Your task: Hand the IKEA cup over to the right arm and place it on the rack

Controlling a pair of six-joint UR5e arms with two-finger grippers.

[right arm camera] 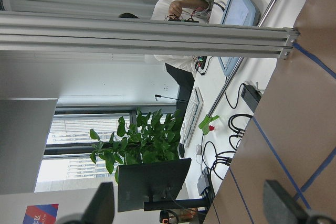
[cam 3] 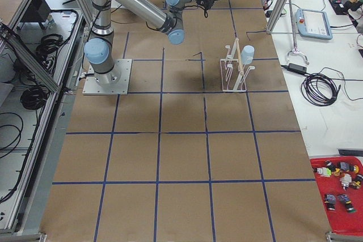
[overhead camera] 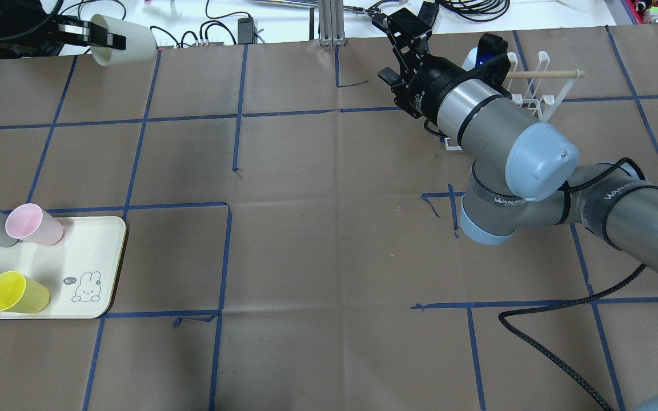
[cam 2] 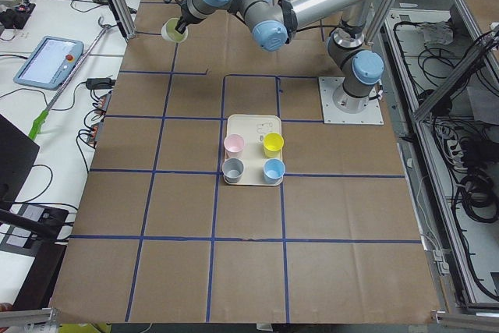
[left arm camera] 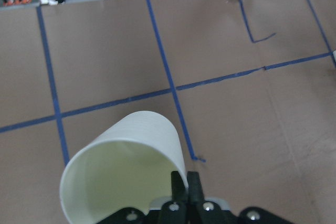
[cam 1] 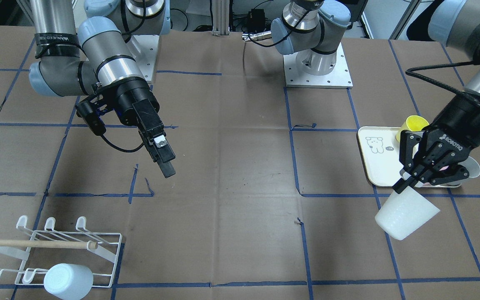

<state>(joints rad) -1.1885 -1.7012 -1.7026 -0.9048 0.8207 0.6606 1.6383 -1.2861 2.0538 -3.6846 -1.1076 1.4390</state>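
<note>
Left gripper (cam 1: 408,182) pinches white cup (cam 1: 406,214) by the rim, four o'clock, presumably leaving its body free for handover. Right gripper (cam 1: 166,164), ten o'clock: jaws spread.

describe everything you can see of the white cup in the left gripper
A plain off-white tapered cup, plastic-looking, with faint rings round its wall. It is empty and hangs in the air over the brown paper-covered table, tilted almost on its side. The left gripper pinches its rim, one finger inside and one outside; nothing else touches it.
</note>
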